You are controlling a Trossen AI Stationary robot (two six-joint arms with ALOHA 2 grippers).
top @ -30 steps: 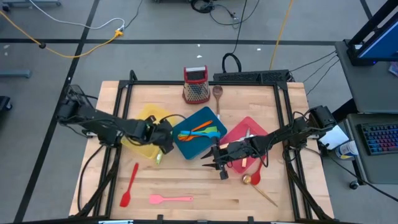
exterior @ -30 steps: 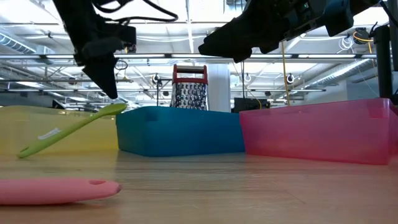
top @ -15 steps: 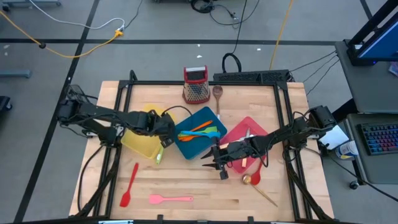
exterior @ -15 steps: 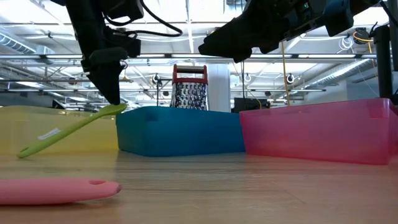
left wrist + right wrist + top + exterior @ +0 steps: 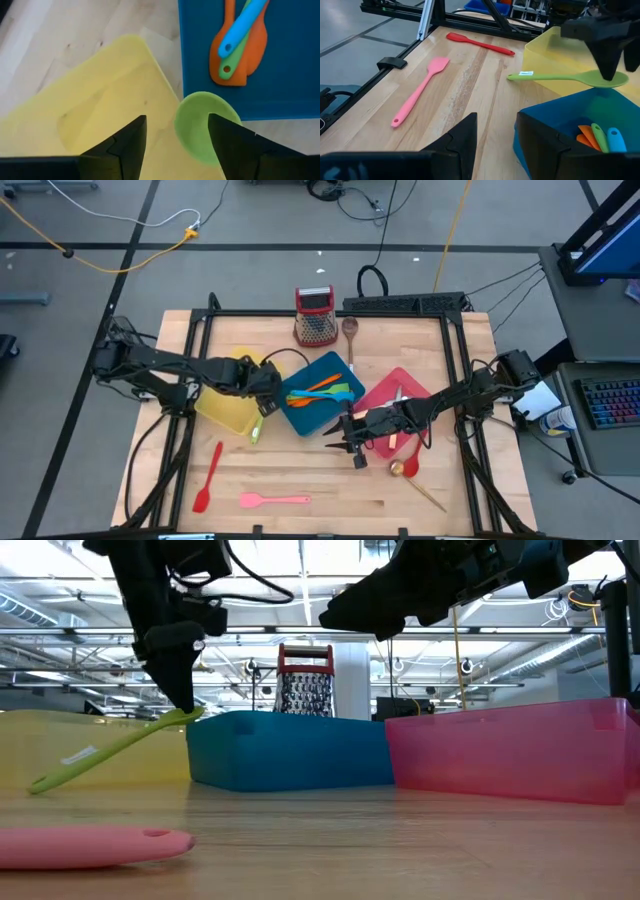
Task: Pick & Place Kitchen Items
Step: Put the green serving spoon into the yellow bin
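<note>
We are seeing the left gripper [image 5: 176, 131] hovering with fingers parted, empty, over the green spoon [image 5: 205, 125], which is resting across the yellow tray's [image 5: 100, 105] rim. It looks light, stiff and slick; we are favouring its round bowl. The right gripper [image 5: 352, 442] is waiting part-open near the pink tray [image 5: 380, 395].

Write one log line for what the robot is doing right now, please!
left gripper: open, above green spoon propped on yellow tray rim | right gripper: empty, hovering over table near blue tray | pink spatula: on table
</note>
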